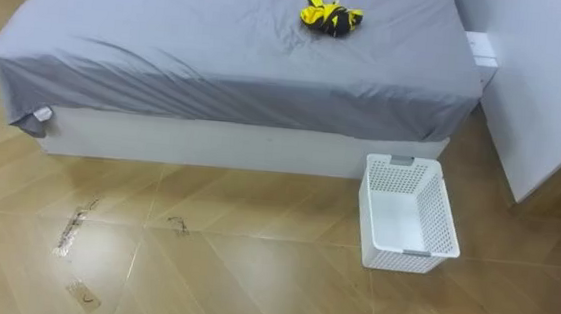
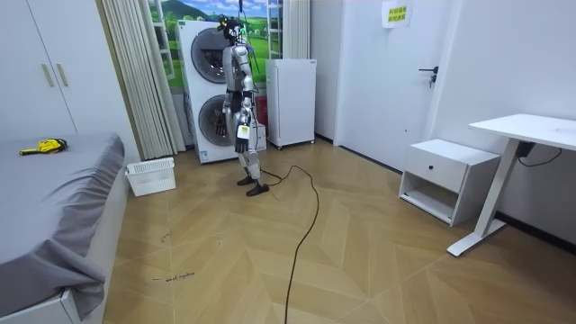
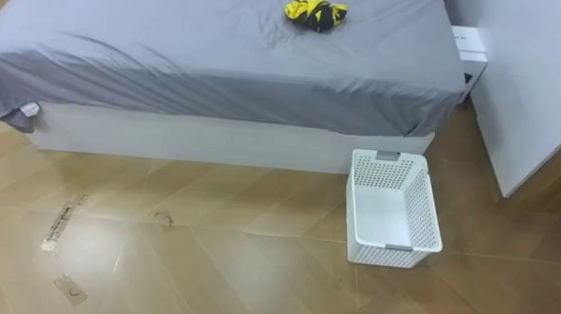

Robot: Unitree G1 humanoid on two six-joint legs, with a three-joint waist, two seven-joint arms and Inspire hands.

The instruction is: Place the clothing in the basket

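A crumpled yellow and black garment point(image 1: 332, 17) lies on the grey-sheeted bed point(image 1: 198, 55), towards its far side and right of the middle. A white perforated basket point(image 1: 443, 218) stands on the wooden floor at the bed's front right corner, with nothing in it. In the room view I stand by the stacked washing machines, facing the bed, some metres from the garment point(image 2: 42, 146) and a couple of steps from the basket point(image 2: 150, 175). My left hand point(image 2: 241, 133) hangs by my hip.
A white cabinet side point(image 1: 552, 88) rises right of the bed, close to the basket. Behind me stand two stacked washing machines point(image 2: 205, 85) and a small white fridge point(image 2: 292, 101). A nightstand point(image 2: 445, 175) and a desk point(image 2: 526, 130) are at the room view's right.
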